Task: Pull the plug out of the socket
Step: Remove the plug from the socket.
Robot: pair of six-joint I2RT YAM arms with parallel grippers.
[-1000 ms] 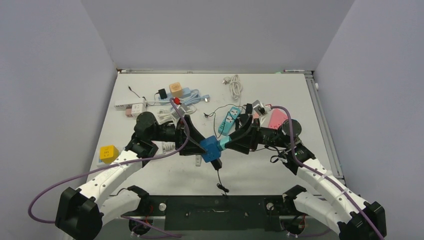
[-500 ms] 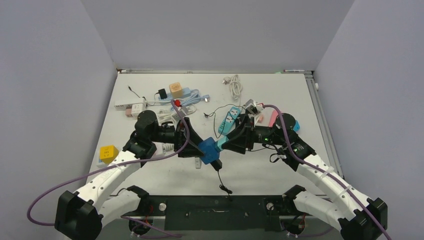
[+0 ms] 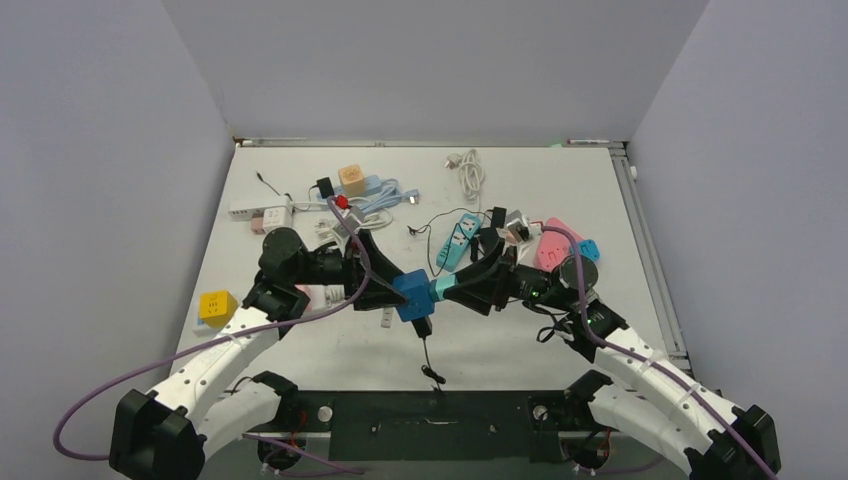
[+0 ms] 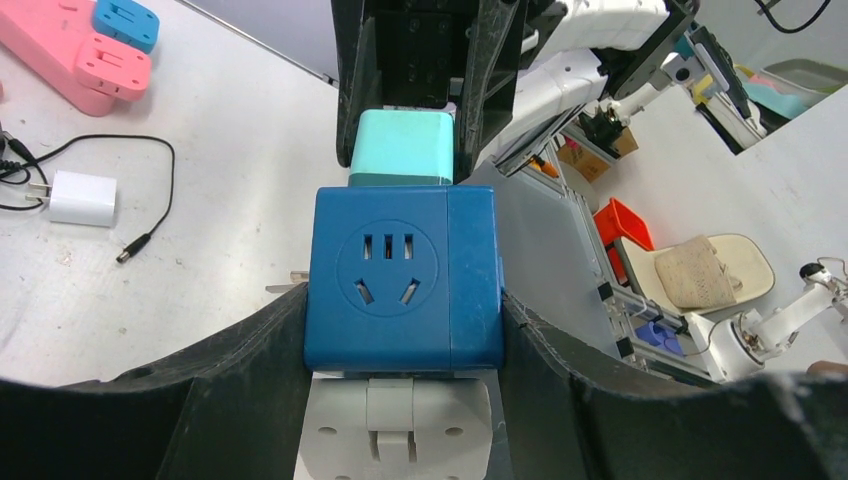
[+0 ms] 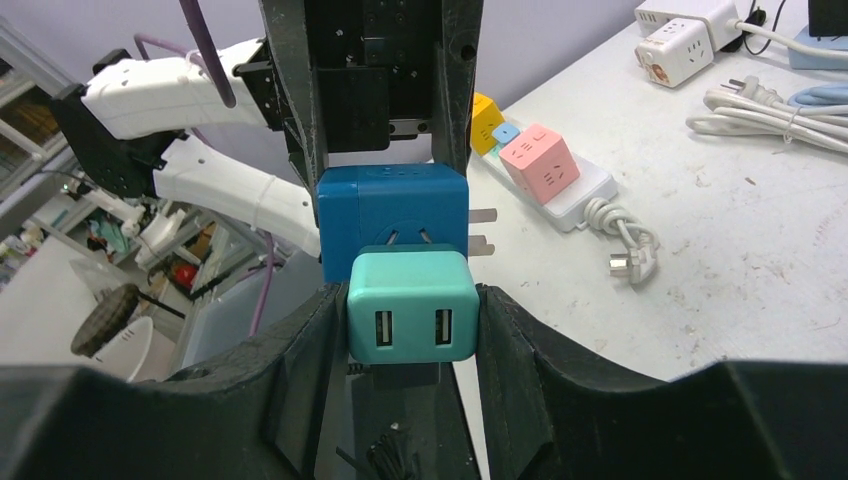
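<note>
Right wrist: rounded plug [image 5: 412, 305], cubic socket [image 5: 390, 205]

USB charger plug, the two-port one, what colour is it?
Mint green; the USB charger plug shows best in the right wrist view.

Reading nothing: no legible txt, brand or nr showing on blue socket cube [image 4: 405, 280], teal plug [image 5: 412, 305] or elsewhere.

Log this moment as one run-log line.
phase: pre-pull | left gripper: shut on blue socket cube | right gripper: shut on teal plug | state: plug seated, not yet pulled
</note>
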